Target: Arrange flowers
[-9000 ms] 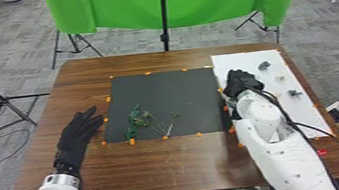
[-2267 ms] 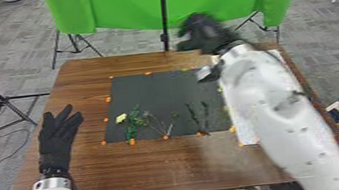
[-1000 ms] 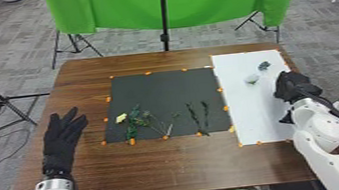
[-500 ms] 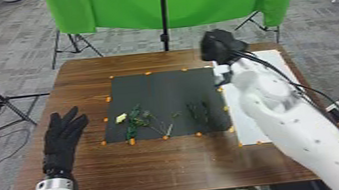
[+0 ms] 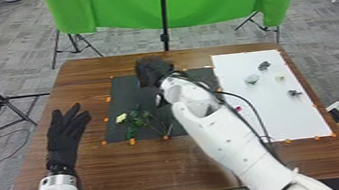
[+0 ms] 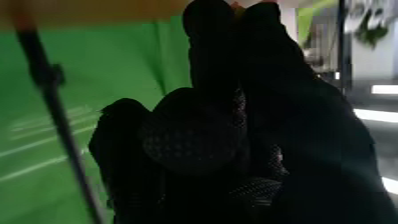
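Because the right arm (image 5: pixel 219 133) slants from the near right across the black mat (image 5: pixel 125 89), part of that mat and the near left part of the white sheet (image 5: pixel 284 117) are hidden beneath it. The right hand (image 5: pixel 152 70) is dark and blurred at the mat's far edge, so whether it is clenched, released or grasping something cannot be told, but it does not touch the mat. Seen from the right wrist, the glove is nearly black, with a small orange patch (image 6: pixel 236 6) at the top, too unclear to name; the green cloth (image 6: pixel 115 85) and a black pole (image 6: pixel 58 95) stand behind.

Nearer than the right hand, and to its left, the yellow flower (image 5: pixel 121 118) lies on the mat beside a green stem (image 5: pixel 132 129), whose leaves blur together. Thin stems (image 5: pixel 167 130) lie to the right of these, close to the arm, their exact number hard to make out.

The left hand (image 5: pixel 63 133) is released, its fingers straight and spread, left of the mat and apart from the flower; whether it touches the bench (image 5: pixel 147 173) I cannot tell. On the sheet, well to the right of the right hand, small flower pieces (image 5: pixel 264 66) sit apart, and a pink bit (image 5: pixel 238 109) is just beside the arm.
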Controlling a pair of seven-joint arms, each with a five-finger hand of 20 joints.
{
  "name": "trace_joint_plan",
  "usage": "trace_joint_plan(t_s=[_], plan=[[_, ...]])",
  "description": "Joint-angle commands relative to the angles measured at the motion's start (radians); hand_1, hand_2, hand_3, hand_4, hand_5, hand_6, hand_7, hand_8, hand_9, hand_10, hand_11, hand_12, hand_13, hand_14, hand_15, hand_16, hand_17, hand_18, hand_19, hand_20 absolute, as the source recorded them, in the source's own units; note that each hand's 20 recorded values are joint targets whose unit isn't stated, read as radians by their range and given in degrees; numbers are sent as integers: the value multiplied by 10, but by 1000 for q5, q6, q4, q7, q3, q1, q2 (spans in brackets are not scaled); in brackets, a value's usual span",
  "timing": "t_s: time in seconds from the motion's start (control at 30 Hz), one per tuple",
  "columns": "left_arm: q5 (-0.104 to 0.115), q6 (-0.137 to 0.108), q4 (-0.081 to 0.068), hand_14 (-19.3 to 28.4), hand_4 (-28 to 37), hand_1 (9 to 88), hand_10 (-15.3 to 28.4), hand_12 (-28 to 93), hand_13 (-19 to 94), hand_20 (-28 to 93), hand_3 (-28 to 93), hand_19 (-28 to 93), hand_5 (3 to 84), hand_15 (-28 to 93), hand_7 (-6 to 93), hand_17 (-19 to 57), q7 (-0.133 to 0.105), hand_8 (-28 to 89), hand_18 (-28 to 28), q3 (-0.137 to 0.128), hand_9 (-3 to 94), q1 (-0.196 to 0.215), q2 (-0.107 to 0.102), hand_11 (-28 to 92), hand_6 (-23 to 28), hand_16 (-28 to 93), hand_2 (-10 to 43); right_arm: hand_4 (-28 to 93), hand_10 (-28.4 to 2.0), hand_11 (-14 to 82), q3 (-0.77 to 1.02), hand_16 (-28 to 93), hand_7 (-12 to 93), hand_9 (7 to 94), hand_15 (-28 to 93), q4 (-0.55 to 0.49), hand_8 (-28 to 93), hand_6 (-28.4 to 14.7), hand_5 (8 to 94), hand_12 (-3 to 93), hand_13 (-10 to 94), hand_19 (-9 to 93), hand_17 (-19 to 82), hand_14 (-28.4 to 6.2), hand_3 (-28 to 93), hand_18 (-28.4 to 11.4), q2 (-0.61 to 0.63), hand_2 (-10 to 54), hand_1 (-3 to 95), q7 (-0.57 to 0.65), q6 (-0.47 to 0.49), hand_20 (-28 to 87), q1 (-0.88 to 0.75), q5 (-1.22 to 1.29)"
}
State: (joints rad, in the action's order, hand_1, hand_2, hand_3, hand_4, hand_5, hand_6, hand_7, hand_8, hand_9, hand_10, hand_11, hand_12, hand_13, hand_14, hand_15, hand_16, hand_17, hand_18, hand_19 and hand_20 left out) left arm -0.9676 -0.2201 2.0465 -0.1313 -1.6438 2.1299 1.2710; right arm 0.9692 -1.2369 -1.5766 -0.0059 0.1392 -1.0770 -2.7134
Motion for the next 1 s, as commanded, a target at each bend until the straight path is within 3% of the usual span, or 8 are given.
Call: trace_joint_plan(t_s=[0.03, 0.13, 0.2, 0.23, 0.3, 0.33, 0.5, 1.0], plan=[[2, -17, 2, 152, -283, 151, 126, 154, 335, 186, 549, 61, 411, 94, 45, 18, -26, -52, 131, 16, 444, 15, -4, 146, 49, 57, 91, -112, -94, 83, 11, 359, 208, 925, 591, 35, 128, -15, 788, 407, 925, 932, 689, -13, 521, -91, -99, -95, 647, 3, 52, 564, -2, -78], [-1, -29, 0, 153, -283, 151, 126, 154, 336, 186, 577, 62, 411, 95, 46, 18, -36, -53, 132, 22, 444, 12, -7, 148, 49, 57, 77, -112, -95, 81, 10, 359, 206, 922, 594, 36, 123, -14, 781, 407, 923, 932, 687, -14, 523, -91, -102, -95, 638, 4, 68, 567, -4, -89], [-12, -37, -5, 152, -280, 194, 125, 154, 339, 186, 622, 63, 400, 95, 47, 19, -52, -53, 132, 26, 445, 9, -8, 152, 49, 57, 25, -114, -97, 77, 13, 360, 200, 915, 597, 40, 116, -15, 773, 404, 920, 932, 684, -15, 521, -92, -108, -95, 631, 3, 73, 569, -7, -102], [-11, -27, -6, 151, -268, 218, 124, 154, 340, 185, 638, 64, 390, 96, 47, 19, -56, -53, 132, 23, 445, 11, -6, 154, 48, 57, 1, -115, -97, 75, 16, 360, 197, 913, 598, 42, 114, -16, 772, 402, 919, 932, 684, -15, 520, -92, -110, -95, 631, 0, 79, 570, -9, -110], [-37, -6, -10, 149, -217, 271, 120, 155, 340, 184, 647, 65, 362, 97, 51, 19, -59, -52, 133, 17, 442, 10, -4, 156, 44, 55, -46, -117, -99, 74, 19, 360, 192, 910, 601, 45, 109, -16, 766, 400, 914, 932, 682, -14, 517, -92, -112, -95, 629, 1, 83, 571, -12, -120], [-53, -5, -10, 148, -194, 293, 118, 155, 340, 184, 641, 65, 353, 97, 54, 19, -54, -53, 133, 17, 440, 9, -4, 156, 42, 54, -56, -116, -99, 72, 25, 360, 190, 908, 602, 46, 108, -16, 762, 399, 912, 932, 681, -14, 516, -92, -115, -95, 628, -3, 89, 571, -15, -128], [-79, 11, -12, 139, -120, 364, 109, 153, 339, 182, 618, 63, 329, 98, 65, 21, -35, -55, 133, 13, 431, 5, -1, 161, 34, 52, -94, -118, -102, 68, 36, 358, 183, 892, 605, 52, 100, -12, 737, 397, 907, 932, 678, -14, 511, -91, -114, -95, 622, -6, 99, 572, -22, -149], [-66, 34, -9, 139, -128, 347, 108, 152, 336, 185, 609, 56, 338, 98, 68, 21, -19, -57, 132, 0, 431, 16, -3, 165, 36, 53, -95, -108, -108, 88, -29, 351, 186, 867, 609, -44, 60, 5, 668, 384, 898, 932, 669, -15, 507, -92, -7, -95, 593, 43, 199, 564, 1, -70]])
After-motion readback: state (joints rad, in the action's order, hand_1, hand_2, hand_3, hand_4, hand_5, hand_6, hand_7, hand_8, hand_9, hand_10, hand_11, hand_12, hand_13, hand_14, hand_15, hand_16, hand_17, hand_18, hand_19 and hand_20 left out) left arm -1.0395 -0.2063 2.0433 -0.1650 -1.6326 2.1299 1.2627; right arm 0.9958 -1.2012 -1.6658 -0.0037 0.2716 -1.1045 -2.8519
